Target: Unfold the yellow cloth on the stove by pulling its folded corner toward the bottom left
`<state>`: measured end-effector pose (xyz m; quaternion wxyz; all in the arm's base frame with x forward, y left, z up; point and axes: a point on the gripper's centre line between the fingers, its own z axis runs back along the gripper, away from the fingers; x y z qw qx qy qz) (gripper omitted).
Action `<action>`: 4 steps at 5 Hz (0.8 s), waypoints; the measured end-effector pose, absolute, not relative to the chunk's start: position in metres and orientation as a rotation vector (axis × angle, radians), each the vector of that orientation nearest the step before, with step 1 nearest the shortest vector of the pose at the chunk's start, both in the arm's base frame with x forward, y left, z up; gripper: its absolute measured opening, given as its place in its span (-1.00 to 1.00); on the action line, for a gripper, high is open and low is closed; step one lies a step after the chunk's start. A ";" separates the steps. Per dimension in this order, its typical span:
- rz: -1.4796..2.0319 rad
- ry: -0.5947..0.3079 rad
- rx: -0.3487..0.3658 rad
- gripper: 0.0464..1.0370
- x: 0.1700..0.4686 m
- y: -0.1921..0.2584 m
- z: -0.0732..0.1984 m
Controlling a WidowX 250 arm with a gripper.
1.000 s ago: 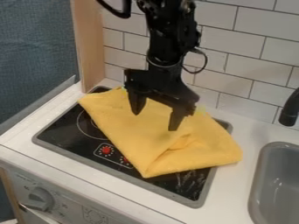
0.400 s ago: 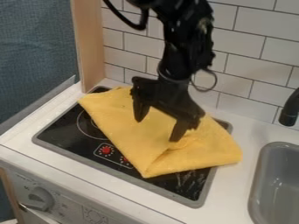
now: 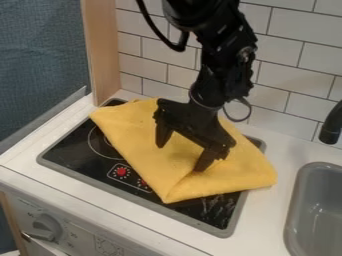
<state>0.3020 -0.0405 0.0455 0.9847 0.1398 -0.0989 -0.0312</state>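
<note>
The black gripper [image 3: 180, 158] hangs over the middle of a folded yellow cloth [image 3: 133, 145], its two fingers spread wide with nothing visibly held between them. One fingertip is over the cloth's centre; the other is at the creased fold toward the right, where I cannot tell whether it touches. The cloth lies flat across a black stovetop [image 3: 67, 150], covering most of it, with its right corner out over the white counter. Part of the cloth's back edge is hidden behind the gripper.
A grey sink [image 3: 320, 210] is set into the white counter [image 3: 270, 220] at the right, below a black faucet [image 3: 330, 125]. Behind rises a white tiled wall [image 3: 294, 60]. A wooden post [image 3: 103, 50] stands at the back left, and a knob [image 3: 45, 227] is on the front panel.
The gripper has come lower and shifted slightly right and toward the camera, over the cloth. It has stayed open, and the cloth lies where it was.
</note>
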 end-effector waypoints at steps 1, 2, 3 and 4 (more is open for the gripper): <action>-0.073 -0.192 0.271 0.93 0.303 -0.043 0.044; -0.082 -0.167 0.259 0.93 0.302 -0.045 0.038; -0.105 -0.156 0.249 0.93 0.305 -0.048 0.034; -0.114 -0.153 0.247 0.80 0.305 -0.048 0.033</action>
